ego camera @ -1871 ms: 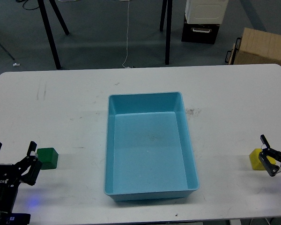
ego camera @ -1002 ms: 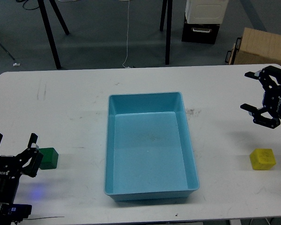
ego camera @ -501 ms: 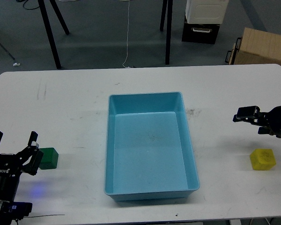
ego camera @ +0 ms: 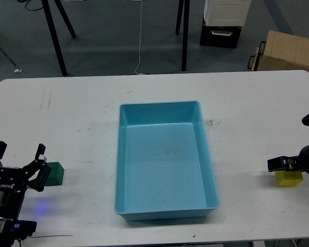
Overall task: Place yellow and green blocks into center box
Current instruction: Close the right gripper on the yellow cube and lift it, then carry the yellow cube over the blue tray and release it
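Head view, items in order outward from the task objects. Small bright yellow cube point(ego camera: 289, 178): on the white tabletop point(ego camera: 82, 113) at the right edge of the frame, lower half, well apart from the tray; its upper part is covered by the right gripper. Small dark green cube point(ego camera: 54, 174): on the tabletop at lower left, well apart from the tray, its left side partly covered by the left gripper's fingers. Large shallow light-blue plastic tray with rounded corners point(ego camera: 122, 154): centre of the frame, long axis running top to bottom, holding neither cube. Right gripper point(ego camera: 281, 164): black, entering from the right edge, one finger lying just over the yellow cube's top; the other finger cannot be made out, so whether it is spread or closed cannot be told. Left gripper point(ego camera: 19, 163): black, lower left corner, fingers spread apart and pointing upward in frame, right-hand fingers overlapping the green cube only in view, nothing held. Beyond the table, upper right: brown cardboard box point(ego camera: 287, 50) and white-and-black cabinet point(ego camera: 224, 20) on grey floor; dark stand legs point(ego camera: 184, 36) at top centre.
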{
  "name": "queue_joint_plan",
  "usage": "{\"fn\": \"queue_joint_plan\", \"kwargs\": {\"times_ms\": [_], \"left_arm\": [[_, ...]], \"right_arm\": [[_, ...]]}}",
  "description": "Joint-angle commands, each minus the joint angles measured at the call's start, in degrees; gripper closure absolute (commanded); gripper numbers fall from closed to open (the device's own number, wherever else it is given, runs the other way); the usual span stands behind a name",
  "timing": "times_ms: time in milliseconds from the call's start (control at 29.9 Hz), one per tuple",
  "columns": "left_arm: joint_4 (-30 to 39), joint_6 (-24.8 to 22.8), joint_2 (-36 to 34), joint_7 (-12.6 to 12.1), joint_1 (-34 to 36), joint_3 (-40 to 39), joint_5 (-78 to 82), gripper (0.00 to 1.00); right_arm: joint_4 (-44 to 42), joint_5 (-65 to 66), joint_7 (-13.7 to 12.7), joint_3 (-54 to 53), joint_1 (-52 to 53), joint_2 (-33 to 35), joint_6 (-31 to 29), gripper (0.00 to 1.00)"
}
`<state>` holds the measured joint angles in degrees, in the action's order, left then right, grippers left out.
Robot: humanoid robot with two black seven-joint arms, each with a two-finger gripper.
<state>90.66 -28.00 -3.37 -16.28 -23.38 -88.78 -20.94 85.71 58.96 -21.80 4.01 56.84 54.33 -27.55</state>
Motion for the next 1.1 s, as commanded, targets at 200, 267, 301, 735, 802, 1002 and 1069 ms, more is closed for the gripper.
{"fn": "queue_joint_plan", "kwargs": {"times_ms": [200, 267, 301, 735, 802, 1002, 1069], "left_arm": [[-1.1, 0.0, 0.3, 0.0, -0.1, 0.0, 0.0, 0.00], [-1.1, 0.0, 0.6, 0.0, -0.1, 0.0, 0.0, 0.00], [-1.1, 0.0, 0.7, 0.0, -0.1, 0.0, 0.1, 0.00], [-1.1, 0.0, 0.9, 0.0, 0.0, 1.2, 1.2, 0.00], [-1.1, 0.0, 0.9, 0.0, 0.1, 2.1, 1.2, 0.00], [-1.1, 0.0, 0.9, 0.0, 0.1, 2.2, 1.2, 0.00], [-1.1, 0.0, 0.8, 0.0, 0.1, 2.2, 1.2, 0.00]], "right_arm": [[1.4, 1.9, 0.0, -0.2, -1.6, -0.3, 4.2, 0.73], [1.5, 2.0, 0.0, -0.4, -2.1, -0.1, 4.6, 0.92], [1.5, 2.0, 0.0, -0.5, -2.2, 0.0, 5.0, 1.00], [5.5, -7.6, 0.3, -10.6, 6.3, -0.3, 6.6, 1.00], [5.5, -15.1, 0.3, -9.6, 10.6, -3.4, 6.5, 1.00], [3.9, -28.9, 0.6, 0.5, 21.9, -15.7, 6.6, 1.00], [3.5, -29.1, 0.7, 2.4, 22.4, -19.4, 6.9, 1.00]]}}
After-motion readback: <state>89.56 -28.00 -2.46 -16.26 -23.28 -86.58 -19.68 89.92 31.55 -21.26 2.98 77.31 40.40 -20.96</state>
